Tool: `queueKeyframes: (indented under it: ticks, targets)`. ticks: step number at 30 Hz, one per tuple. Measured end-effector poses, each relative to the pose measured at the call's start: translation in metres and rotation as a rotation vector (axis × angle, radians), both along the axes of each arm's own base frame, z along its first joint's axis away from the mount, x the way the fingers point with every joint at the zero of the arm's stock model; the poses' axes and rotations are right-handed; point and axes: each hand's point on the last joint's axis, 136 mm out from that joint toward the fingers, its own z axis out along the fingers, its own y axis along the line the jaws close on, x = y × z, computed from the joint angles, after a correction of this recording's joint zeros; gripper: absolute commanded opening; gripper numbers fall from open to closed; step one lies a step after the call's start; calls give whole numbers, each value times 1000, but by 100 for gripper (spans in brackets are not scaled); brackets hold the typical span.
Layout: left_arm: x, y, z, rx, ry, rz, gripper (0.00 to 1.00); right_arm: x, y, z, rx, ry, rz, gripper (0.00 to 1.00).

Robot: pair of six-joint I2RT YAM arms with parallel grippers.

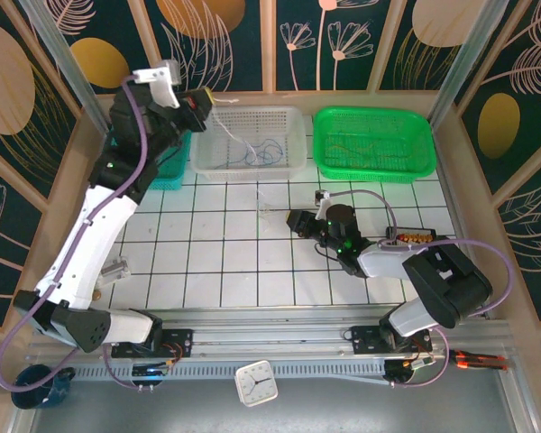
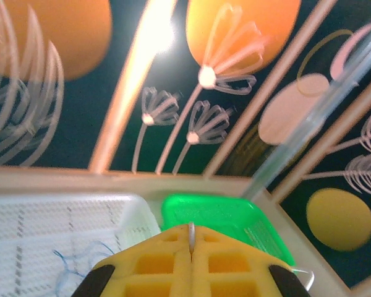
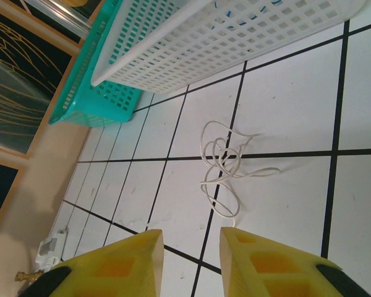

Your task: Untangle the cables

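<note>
A whitish cable [image 3: 224,162] lies in loose loops on the white tiles, also seen in the top view as the whitish cable [image 1: 264,204]. My right gripper [image 3: 191,252] is open just short of it, low over the tiles; in the top view the right gripper [image 1: 298,221] sits right of that cable. My left gripper [image 1: 204,102] is raised over the white basket's [image 1: 207,155] left end and is shut on a thin whitish wire [image 2: 190,236]. That wire [image 1: 227,129] hangs into the basket. Blue wires [image 1: 263,152] lie inside the basket, seen again as blue wires [image 2: 67,267].
A green basket [image 1: 329,162] with faint yellowish wires stands at the back right, right of the white basket [image 3: 235,37]. A teal basket [image 3: 89,93] sits at the back left behind the left arm. A small clock [image 1: 255,382] lies on the front rail.
</note>
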Motion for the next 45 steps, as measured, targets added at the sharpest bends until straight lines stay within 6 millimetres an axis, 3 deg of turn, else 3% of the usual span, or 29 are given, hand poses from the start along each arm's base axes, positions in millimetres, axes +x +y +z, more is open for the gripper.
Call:
queueKeyframes:
  ticks: [6, 10, 21, 27, 29, 31, 32, 35, 36, 40, 45]
  targets:
    - [15, 66, 38, 35, -98, 205, 0, -1, -2, -5, -20, 17, -5, 37]
    - [34, 108, 44, 71, -115, 348, 0, -4, -4, 0, -25, 13, -4, 41]
    - [97, 193, -16, 164, 3, 616, 0, -12, -15, 26, -44, -30, -16, 50]
    - [124, 217, -54, 190, 68, 662, 2, -13, -19, 28, -80, -33, -20, 51]
    - [128, 220, -70, 197, 93, 664, 23, -12, -19, 28, -94, -32, -16, 51]
    - [131, 221, -89, 211, 125, 660, 57, -9, -16, 28, -107, -31, -10, 52]
    - [132, 221, -98, 217, 140, 657, 68, -6, -14, 28, -112, -30, -9, 53]
    - [132, 223, -127, 231, 198, 654, 93, 3, -6, 23, -134, -18, 2, 53]
    - [132, 224, -135, 230, 214, 653, 98, 6, -2, 20, -143, -11, 6, 53]
    - [130, 226, -153, 238, 250, 643, 99, 14, 12, 2, -175, 30, 25, 54]
    - [124, 212, -144, 203, 239, 569, 99, 19, 28, -19, -204, 88, 44, 57]
